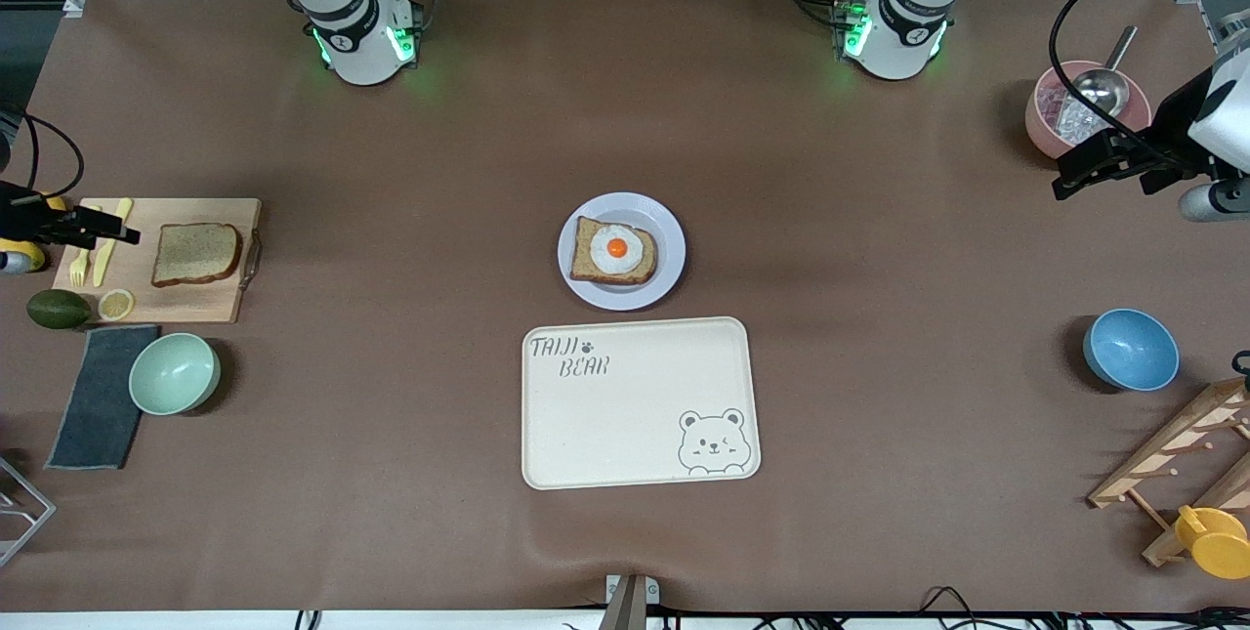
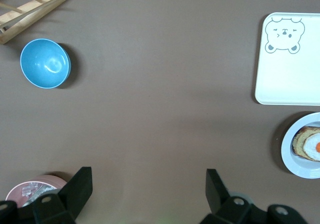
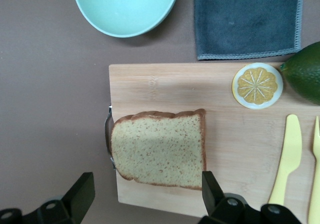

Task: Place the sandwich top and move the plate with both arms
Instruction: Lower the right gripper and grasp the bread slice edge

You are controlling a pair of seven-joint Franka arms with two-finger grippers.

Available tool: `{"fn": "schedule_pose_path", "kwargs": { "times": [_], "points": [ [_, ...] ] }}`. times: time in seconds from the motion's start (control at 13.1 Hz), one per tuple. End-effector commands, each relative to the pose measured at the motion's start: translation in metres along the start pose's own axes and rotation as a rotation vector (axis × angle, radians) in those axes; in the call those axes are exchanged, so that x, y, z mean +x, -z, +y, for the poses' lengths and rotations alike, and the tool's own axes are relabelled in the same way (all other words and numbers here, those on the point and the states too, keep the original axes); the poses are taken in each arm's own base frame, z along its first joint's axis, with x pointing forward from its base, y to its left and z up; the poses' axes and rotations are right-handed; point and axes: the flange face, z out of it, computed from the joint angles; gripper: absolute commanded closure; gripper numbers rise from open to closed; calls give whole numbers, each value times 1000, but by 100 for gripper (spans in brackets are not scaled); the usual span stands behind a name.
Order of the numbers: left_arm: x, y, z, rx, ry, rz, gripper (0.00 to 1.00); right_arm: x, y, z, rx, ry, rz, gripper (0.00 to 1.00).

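Observation:
The sandwich top point(image 1: 195, 253) point(image 3: 160, 149), a plain brown slice, lies flat on a wooden cutting board point(image 1: 210, 303) at the right arm's end of the table. My right gripper point(image 1: 109, 231) point(image 3: 147, 194) hovers over that board, open, its fingers wide apart near the slice's edge and holding nothing. The pale plate point(image 1: 667, 223) point(image 2: 292, 156) sits mid-table with a bread slice bearing a fried egg point(image 1: 614, 250) on it. My left gripper point(image 1: 1074, 177) point(image 2: 149, 184) hangs open and empty over bare table next to a pink bowl point(image 1: 1047, 127), well away from the plate.
A cream bear tray point(image 1: 640, 402) lies just nearer the camera than the plate. A mint bowl point(image 1: 174, 373), grey cloth point(image 1: 98, 396) and avocado lie beside the board, a lemon slice point(image 1: 116, 304) and yellow cutlery point(image 1: 101, 254) on it. A blue bowl point(image 1: 1130, 349) and wooden rack point(image 1: 1182, 454) stand at the left arm's end.

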Motion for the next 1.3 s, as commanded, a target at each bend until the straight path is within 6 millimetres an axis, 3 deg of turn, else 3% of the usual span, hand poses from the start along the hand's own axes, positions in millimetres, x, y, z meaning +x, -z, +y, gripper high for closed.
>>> {"fn": "schedule_pose_path", "kwargs": {
  "times": [0.0, 0.38, 0.61, 1.07, 1.22],
  "points": [
    [1, 4, 0, -20, -12, 4, 0, -4, -9, 14, 19, 9, 27, 12],
    [1, 4, -1, -21, -11, 5, 0, -12, -52, 47, 48, 50, 48, 21],
    [1, 5, -2, -20, -9, 7, 0, -11, -71, 57, 45, 65, 58, 28],
    [1, 5, -4, -22, -6, 7, 0, -13, -89, 63, 53, 56, 45, 36],
    [1, 5, -4, -20, -8, 6, 0, -14, -94, 64, 59, 52, 38, 44]
  ]
}}
